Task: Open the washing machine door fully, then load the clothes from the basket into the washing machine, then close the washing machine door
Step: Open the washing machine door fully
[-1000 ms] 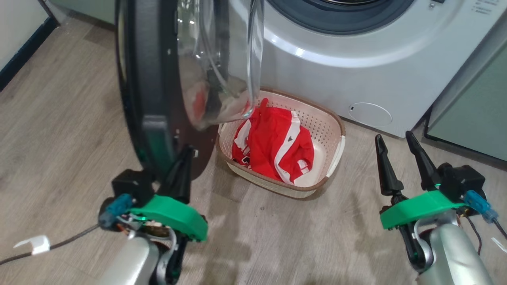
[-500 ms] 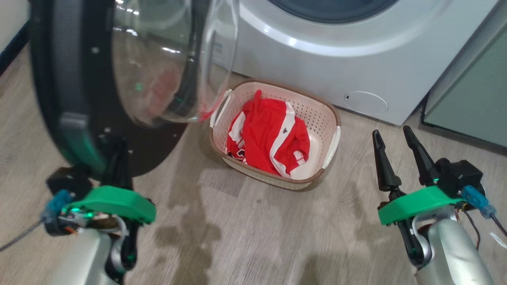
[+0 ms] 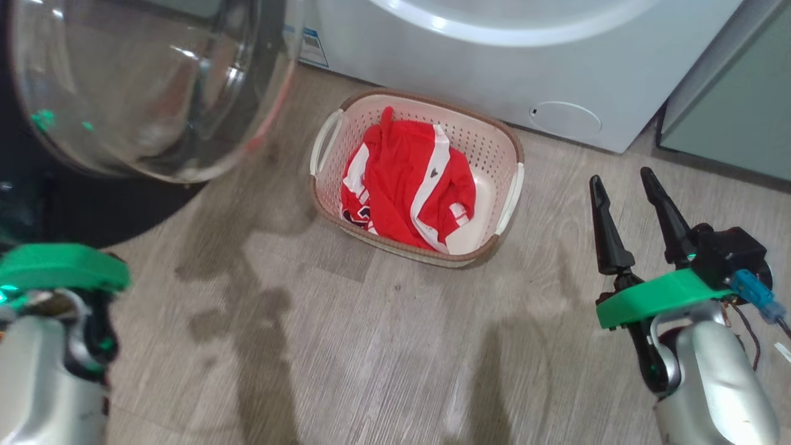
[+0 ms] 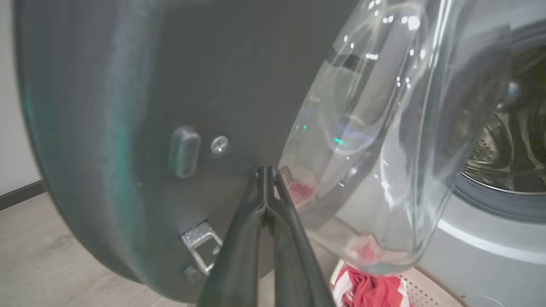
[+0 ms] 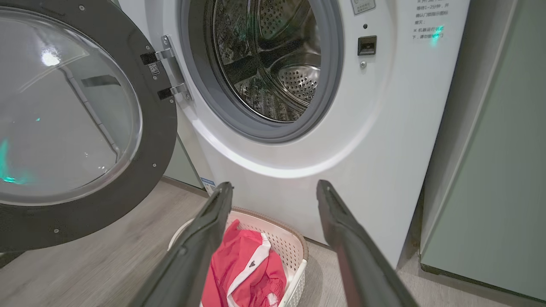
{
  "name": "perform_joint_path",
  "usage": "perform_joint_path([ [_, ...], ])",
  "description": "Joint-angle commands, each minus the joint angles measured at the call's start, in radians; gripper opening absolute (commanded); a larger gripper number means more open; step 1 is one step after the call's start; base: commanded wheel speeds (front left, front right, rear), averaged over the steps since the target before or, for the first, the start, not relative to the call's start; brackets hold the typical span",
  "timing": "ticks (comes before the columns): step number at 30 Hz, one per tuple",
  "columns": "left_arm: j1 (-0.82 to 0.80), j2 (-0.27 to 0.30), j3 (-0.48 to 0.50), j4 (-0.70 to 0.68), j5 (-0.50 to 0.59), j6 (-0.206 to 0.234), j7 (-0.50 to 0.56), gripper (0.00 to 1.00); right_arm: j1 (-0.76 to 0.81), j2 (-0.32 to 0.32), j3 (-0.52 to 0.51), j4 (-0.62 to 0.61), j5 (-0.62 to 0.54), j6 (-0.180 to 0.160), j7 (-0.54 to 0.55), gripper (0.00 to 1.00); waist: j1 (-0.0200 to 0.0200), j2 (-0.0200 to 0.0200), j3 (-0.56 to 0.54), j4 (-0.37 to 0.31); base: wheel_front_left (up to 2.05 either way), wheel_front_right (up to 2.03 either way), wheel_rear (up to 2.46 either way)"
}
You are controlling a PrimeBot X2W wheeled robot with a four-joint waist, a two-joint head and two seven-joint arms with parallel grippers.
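Red soft-fabric clothes (image 3: 401, 179) with white stripes lie heaped in the small cream perforated plastic basket (image 3: 511, 185), which has a brown rim and white side handles. The basket stands on the grey wood-look floor (image 3: 371, 346), just in front of the white front-loading washing machine (image 5: 384, 128) and below its opening.

The large round washing machine door (image 5: 160, 140), with its glossy black rim and clear domed glass bowl, stands swung wide on its metal hinge (image 5: 170, 91) at the robot's left, its inner face turned outward. The perforated steel drum (image 5: 273, 64) lies open to view inside the grey rubber gasket (image 5: 332, 85).

The left claw (image 4: 265, 170) has its two long dark fingers pressed together tip to tip, with nothing between them. In the left wrist view it points at the inner face of the door's black rim, just beside the edge of the glass bowl and near a small metal latch (image 4: 200, 247). Whether the tips touch the door cannot be told.

The right claw (image 3: 620, 178) hovers over the floor to the right of the basket, apart from it, its fingers spread wide and empty. A pale green cabinet (image 3: 729, 93) stands just beside the machine on the robot's right.
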Motion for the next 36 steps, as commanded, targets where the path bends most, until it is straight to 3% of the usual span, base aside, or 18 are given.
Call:
perform_joint_path([
  [1,-0.062,0.053,0.097,-0.007,0.009,-0.008,-0.012,0.0,-0.036,0.005,0.022,-0.045,-0.009,0.0,0.007,1.0,-0.0001,0.0,0.017,-0.006,0.0,0.0,0.0],
  [8,-0.122,0.048,0.252,0.074,0.046,-0.058,-0.012,0.0,-0.052,0.005,0.02,-0.06,-0.019,0.0,0.018,1.0,-0.0001,0.0,0.043,-0.01,0.0,0.0,0.0],
  [16,-0.171,0.04,0.342,0.148,0.106,-0.117,-0.012,0.0,-0.063,0.005,0.027,-0.058,-0.019,0.0,0.018,1.0,-0.0001,0.0,0.051,-0.014,0.0,0.0,0.0],
  [22,-0.128,-0.023,0.391,0.108,0.165,-0.147,-0.013,0.0,-0.063,0.005,0.035,-0.045,-0.01,0.0,0.011,1.0,-0.0001,0.0,0.03,-0.023,0.0,0.0,0.0],
  [29,0.042,-0.115,0.386,-0.061,0.243,-0.163,-0.013,0.0,-0.043,0.005,0.038,-0.026,0.01,0.0,-0.003,1.0,-0.0001,0.0,-0.023,-0.042,0.0,0.0,0.0],
  [30,0.07,-0.128,0.377,-0.089,0.253,-0.165,-0.013,0.13,-0.038,0.005,0.039,-0.024,0.013,0.0,-0.005,1.0,-0.0001,0.0,-0.031,-0.046,0.0,0.0,0.0],
  [31,0.095,-0.141,0.366,-0.117,0.259,-0.166,-0.013,0.42,-0.034,0.005,0.039,-0.022,0.017,0.0,-0.006,1.0,-0.0001,0.0,-0.039,-0.048,0.0,0.0,0.0],
  [32,0.118,-0.151,0.35,-0.143,0.267,-0.169,-0.012,0.87,-0.029,0.005,0.039,-0.021,0.02,0.0,-0.008,1.0,-0.0001,0.0,-0.045,-0.051,0.0,0.0,0.0],
  [33,0.14,-0.156,0.335,-0.165,0.277,-0.171,-0.006,1.0,-0.024,0.005,0.039,-0.018,0.022,0.0,-0.009,1.0,-0.0001,0.0,-0.053,-0.055,0.0,0.0,0.0],
  [36,0.19,-0.173,0.286,-0.236,0.304,-0.168,0.009,1.0,-0.01,0.005,0.035,-0.009,0.03,0.0,-0.013,1.0,-0.0001,0.0,-0.072,-0.066,0.0,0.0,0.0],
])
